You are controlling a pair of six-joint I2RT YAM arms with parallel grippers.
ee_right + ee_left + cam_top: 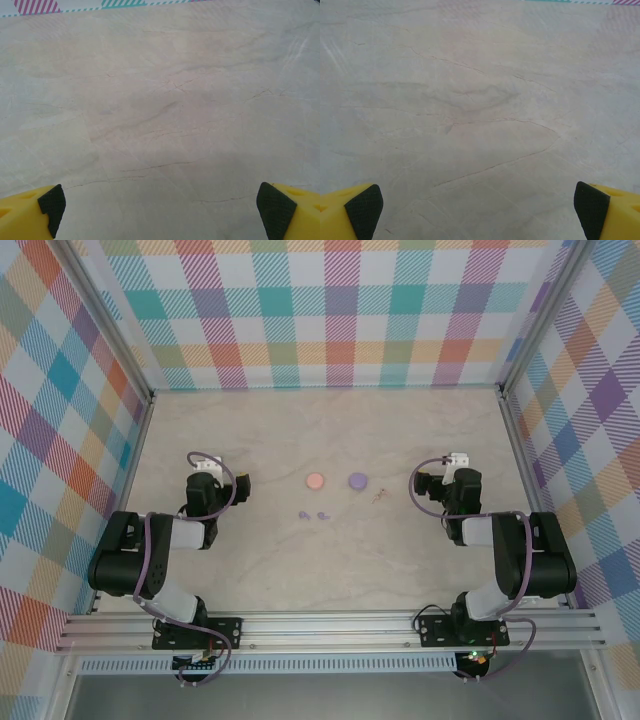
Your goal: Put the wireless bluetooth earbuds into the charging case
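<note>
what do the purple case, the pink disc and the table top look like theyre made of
Charging case: likely plastic, even matte purple with no glint; too small to be sure.
Salmon-pink disc: same flat, uniform look, probably plastic.
Table top: beige marble-pattern surface with thin veins and a dull sheen; could be printed laminate rather than stone.

On the table (300, 430), a round disc (315, 481) lies at nine o'clock from the charging case (358, 480), with both earbuds (323, 515) between seven and eight.

Marbled beige table (330, 560) (pastel plaid walls (330, 310))
</note>
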